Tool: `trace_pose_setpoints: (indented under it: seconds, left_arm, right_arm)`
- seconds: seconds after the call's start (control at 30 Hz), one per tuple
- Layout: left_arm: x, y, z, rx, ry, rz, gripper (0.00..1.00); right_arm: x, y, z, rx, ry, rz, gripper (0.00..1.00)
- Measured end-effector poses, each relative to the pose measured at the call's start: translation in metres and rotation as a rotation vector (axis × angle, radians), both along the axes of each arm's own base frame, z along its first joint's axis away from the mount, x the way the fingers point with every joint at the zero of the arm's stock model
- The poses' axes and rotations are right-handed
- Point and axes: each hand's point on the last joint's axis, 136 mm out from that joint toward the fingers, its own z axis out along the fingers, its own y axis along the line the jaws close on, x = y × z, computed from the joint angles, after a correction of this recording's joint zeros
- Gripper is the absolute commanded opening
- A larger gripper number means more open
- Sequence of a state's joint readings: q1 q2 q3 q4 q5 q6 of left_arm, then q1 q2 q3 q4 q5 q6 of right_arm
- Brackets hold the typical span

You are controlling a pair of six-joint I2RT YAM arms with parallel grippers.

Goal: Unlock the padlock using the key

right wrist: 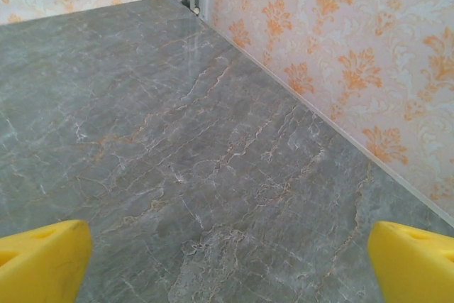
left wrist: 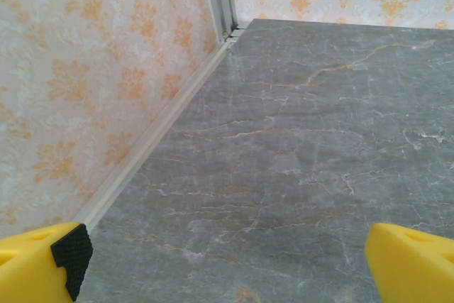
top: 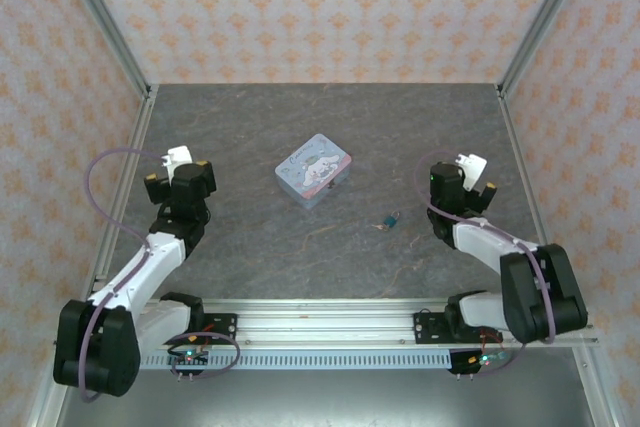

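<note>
The tiny blue padlock [top: 393,217] lies on the grey marbled table, right of centre, with the small pale golden key [top: 381,225] right beside it at its left; at this size I cannot tell whether they touch. My left gripper [top: 178,169] hovers over the left side of the table, far from both. My right gripper [top: 461,175] hovers to the right of the padlock and a little farther back. In the left wrist view the left gripper [left wrist: 227,267] is open, its yellow fingers [left wrist: 35,264] wide apart over bare table. The right gripper [right wrist: 227,260] is likewise open with nothing between its fingers [right wrist: 415,260].
A pastel cartoon-printed tin box [top: 314,170] sits at the table's centre, behind and left of the padlock. Patterned walls with metal frame posts [top: 105,22] close in the left, back and right sides. An aluminium rail [top: 330,332] runs along the near edge.
</note>
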State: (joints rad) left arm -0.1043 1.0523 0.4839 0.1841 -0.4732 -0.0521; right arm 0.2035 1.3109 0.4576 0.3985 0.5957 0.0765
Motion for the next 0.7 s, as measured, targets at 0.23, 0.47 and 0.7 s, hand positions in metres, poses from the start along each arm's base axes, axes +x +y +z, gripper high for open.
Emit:
trace_pose_setpoints:
  seconds: [0.23, 0.47, 0.7]
  left_arm:
    - [0.021, -0.012, -0.056, -0.033, 0.044, -0.066, 1.0]
    - [0.044, -0.024, -0.073, -0.072, -0.003, -0.141, 1.0]
    - [0.051, -0.034, -0.088, -0.094, 0.027, -0.215, 1.0]
  right_arm:
    - [0.015, 0.013, -0.011, -0.011, -0.037, 0.122, 0.99]
    - [0.021, 0.015, -0.032, 0.03, -0.056, 0.22, 0.99]
    - [0.038, 0.012, -0.037, 0.089, -0.055, 0.258, 0.99]
